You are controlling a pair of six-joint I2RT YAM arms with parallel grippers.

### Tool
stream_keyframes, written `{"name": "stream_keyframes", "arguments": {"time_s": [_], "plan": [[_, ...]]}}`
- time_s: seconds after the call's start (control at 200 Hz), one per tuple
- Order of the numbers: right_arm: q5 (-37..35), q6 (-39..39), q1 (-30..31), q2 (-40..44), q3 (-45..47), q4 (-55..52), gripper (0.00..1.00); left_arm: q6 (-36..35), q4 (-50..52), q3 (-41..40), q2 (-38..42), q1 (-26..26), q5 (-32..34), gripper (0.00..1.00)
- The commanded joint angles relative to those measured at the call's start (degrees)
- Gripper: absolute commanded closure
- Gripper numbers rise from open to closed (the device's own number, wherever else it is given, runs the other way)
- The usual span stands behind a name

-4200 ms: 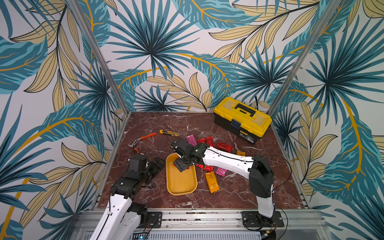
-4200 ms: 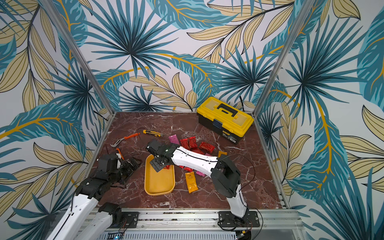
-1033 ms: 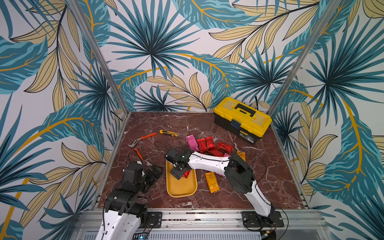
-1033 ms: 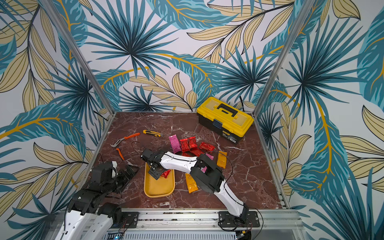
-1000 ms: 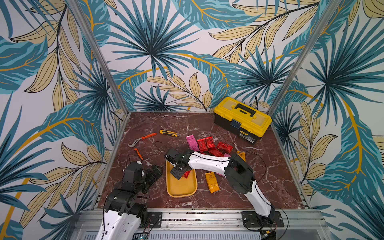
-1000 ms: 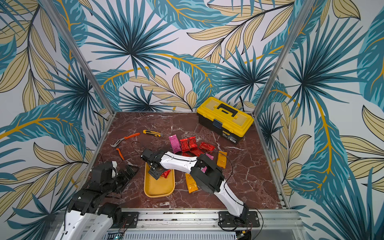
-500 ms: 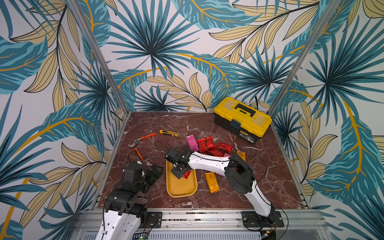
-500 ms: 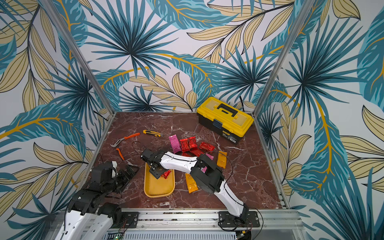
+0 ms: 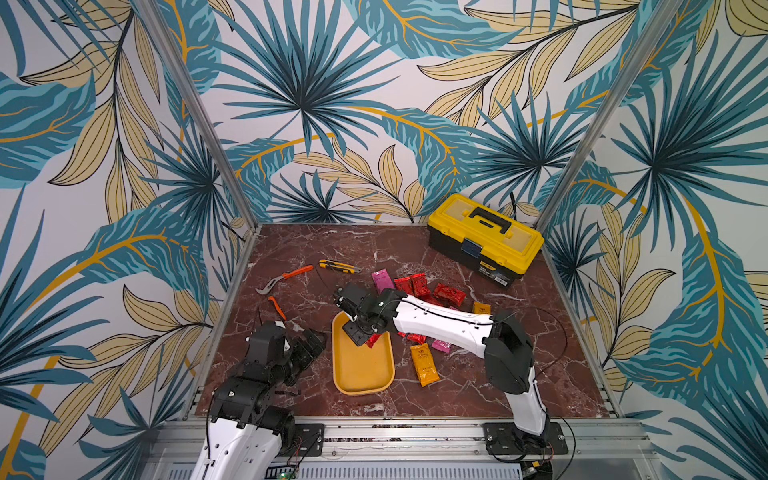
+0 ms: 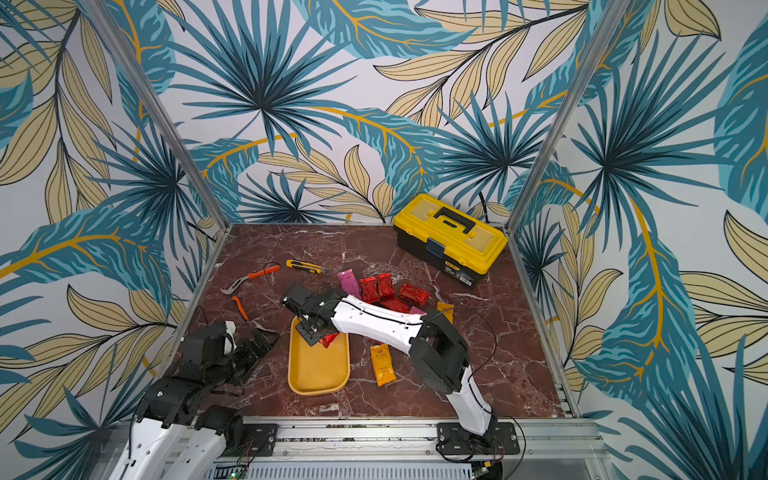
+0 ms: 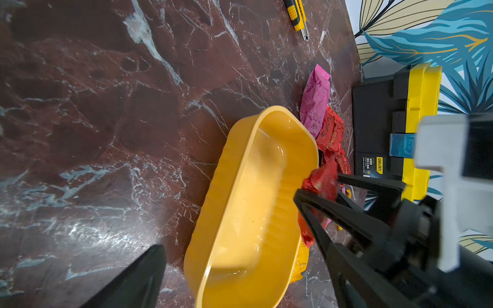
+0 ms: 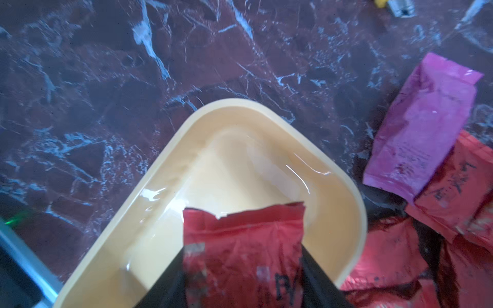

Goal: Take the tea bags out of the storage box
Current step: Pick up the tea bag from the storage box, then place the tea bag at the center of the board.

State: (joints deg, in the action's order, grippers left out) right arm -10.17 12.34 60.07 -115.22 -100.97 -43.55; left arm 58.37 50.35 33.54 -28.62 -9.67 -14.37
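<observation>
**Right jaws clamped on a red tea bag over the storage box**

- red tea bag point(image 12: 242, 240) sits between the right jaws. Black fingers point(image 12: 170, 282) press on both its side edges, so the jaws are part-way closed and gripping it
- in both top views the bag is over the far right corner of the storage box point(image 9: 360, 376), lower end at rim height point(image 11: 320, 181). Can't tell if it touches the rim
- storage box stands flat on the worktop point(image 9: 457, 386), near the front edge, between the two arms
- right arm point(image 9: 436, 324) reaches across from the right, over the loose bags
- left jaws are wide open with nothing in them, just beside the box's left long side and not touching it. Both fingers show in the left wrist view
- other tea bags point(image 9: 417, 284) lie on the worktop, out of the box: a red cluster beyond its far right corner, with a pink tea bag point(image 9: 382, 280) touching that cluster, and an orange tea bag point(image 9: 424, 365) just right of the box
- farther out: utility knife point(image 9: 338, 267) and pliers point(image 9: 284, 279) at the far left, toolbox point(image 9: 486, 239) in the far right corner, lid down
</observation>
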Motion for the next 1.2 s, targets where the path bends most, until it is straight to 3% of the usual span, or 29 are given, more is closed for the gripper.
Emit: {"name": "stream_keyframes", "arguments": {"time_s": [0.0,0.14,0.431,0.686,0.851,1.197], "plan": [[-2.7,2.2,-0.1,5.3,3.4,-1.1,0.42,-2.1,-3.7,4.3,-4.0,0.4,-2.0,0.0],[-4.4,4.0,-1.3,12.0,9.6,-1.1,0.42,-3.3,-7.5,7.7,-12.1,-1.7,-4.2,0.02],[-7.2,10.8,-6.2,27.0,28.7,-0.5,0.43,-0.5,-20.1,13.8,-30.0,-21.9,5.4,0.02],[-6.6,18.8,-10.9,36.9,47.5,3.9,0.43,1.9,-30.5,15.4,-42.3,-30.3,5.4,0.02],[-4.7,22.4,-11.6,37.2,54.6,7.7,0.43,2.4,-31.6,15.2,-43.6,-31.6,5.5,0.02],[-3.3,24.9,-11.6,35.1,58.3,11.9,0.42,0.8,-24.9,15.6,-35.6,-31.5,10.2,0.0]]}}
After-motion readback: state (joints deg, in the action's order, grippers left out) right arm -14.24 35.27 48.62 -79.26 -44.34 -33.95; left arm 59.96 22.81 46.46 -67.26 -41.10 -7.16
